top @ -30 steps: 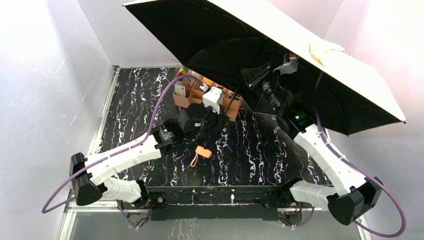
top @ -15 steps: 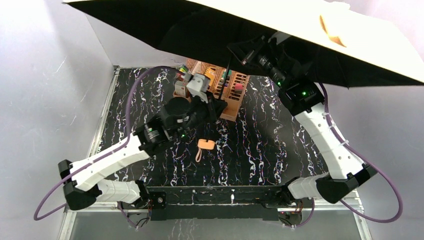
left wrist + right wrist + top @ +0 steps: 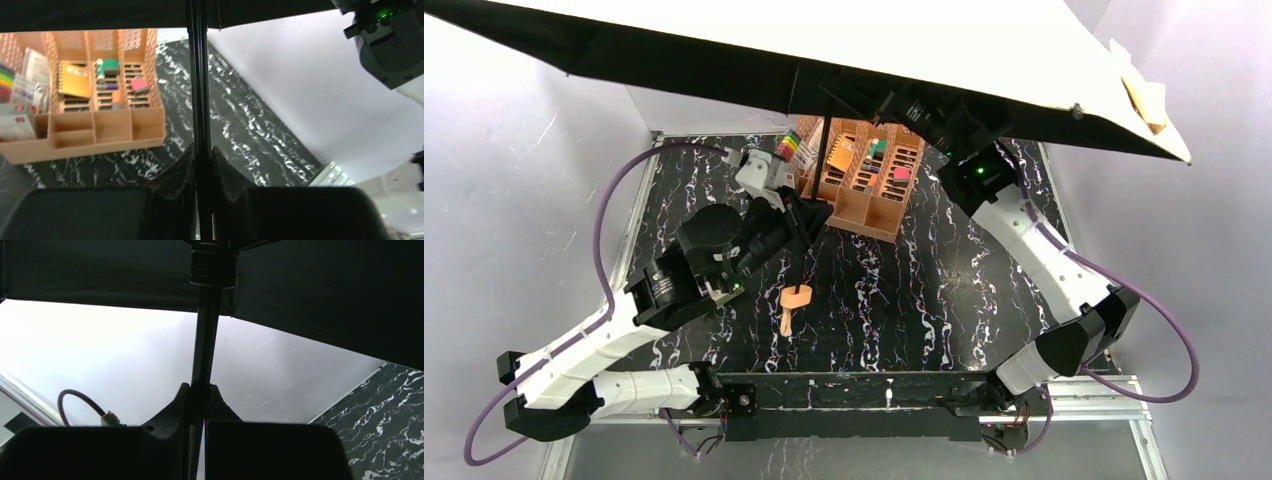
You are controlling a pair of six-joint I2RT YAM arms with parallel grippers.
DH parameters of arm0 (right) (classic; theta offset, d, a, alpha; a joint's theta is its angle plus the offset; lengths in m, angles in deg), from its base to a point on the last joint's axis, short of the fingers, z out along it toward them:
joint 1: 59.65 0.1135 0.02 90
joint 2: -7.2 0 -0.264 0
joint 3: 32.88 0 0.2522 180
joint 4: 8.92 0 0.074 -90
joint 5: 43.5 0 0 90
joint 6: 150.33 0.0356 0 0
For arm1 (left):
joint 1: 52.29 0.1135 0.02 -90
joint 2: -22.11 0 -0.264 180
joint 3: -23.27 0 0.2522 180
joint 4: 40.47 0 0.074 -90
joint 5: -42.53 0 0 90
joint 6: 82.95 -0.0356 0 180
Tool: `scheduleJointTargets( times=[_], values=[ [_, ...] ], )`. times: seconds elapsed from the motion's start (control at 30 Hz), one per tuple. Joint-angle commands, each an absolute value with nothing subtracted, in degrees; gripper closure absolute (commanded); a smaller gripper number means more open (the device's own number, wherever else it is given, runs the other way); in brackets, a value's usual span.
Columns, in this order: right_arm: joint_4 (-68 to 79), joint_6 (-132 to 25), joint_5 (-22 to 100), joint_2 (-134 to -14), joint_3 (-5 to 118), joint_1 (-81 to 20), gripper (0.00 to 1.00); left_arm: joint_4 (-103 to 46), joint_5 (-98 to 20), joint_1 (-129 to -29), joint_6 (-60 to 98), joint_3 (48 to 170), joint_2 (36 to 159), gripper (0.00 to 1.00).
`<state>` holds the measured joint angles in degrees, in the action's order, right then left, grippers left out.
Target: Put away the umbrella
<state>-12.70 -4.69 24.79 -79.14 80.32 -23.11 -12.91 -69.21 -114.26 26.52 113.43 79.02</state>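
Hardly begun, I judge — the umbrella (image 3: 844, 45) is wide open, its canopy (image 3: 325, 290) spread above both claws, while the left claw (image 3: 200, 152) and, higher up the black shaft (image 3: 196, 75), the right claw (image 3: 200, 391) each pinch tight on that shaft — folding and stowing are left.

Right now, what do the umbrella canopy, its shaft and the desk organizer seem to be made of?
Umbrella canopy: probably woven fabric, matte tan above, black beneath, stretched taut. Shaft: likely metal, dark, thin and straight. Desk organizer: apparently peach plastic, smooth, moulded slots.
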Motion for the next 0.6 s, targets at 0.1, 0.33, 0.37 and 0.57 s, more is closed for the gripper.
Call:
scheduleJointTargets(
  times=[0.1, 0.33, 0.37, 0.57],
  values=[
    [-27.07, -9.80, 19.32, -76.76, 64.33, -24.46, 1.00, -11.00, -73.83, -114.61, 28.76, 105.41, 76.55, 1.00],
    [-39.11, -5.42, 18.17, -72.15, 45.31, -28.58, 1.00, -14.62, -72.46, -114.60, 34.98, 93.52, 75.57, 1.00],
    [-39.68, -4.98, 18.05, -71.64, 43.43, -29.02, 1.00, -15.02, -72.11, -114.60, 35.73, 92.67, 75.44, 1.00],
    [-39.46, -3.47, 16.73, -69.51, 39.79, -30.56, 1.00, -18.89, -70.23, -114.65, 37.96, 88.69, 74.39, 0.63]
  ],
)
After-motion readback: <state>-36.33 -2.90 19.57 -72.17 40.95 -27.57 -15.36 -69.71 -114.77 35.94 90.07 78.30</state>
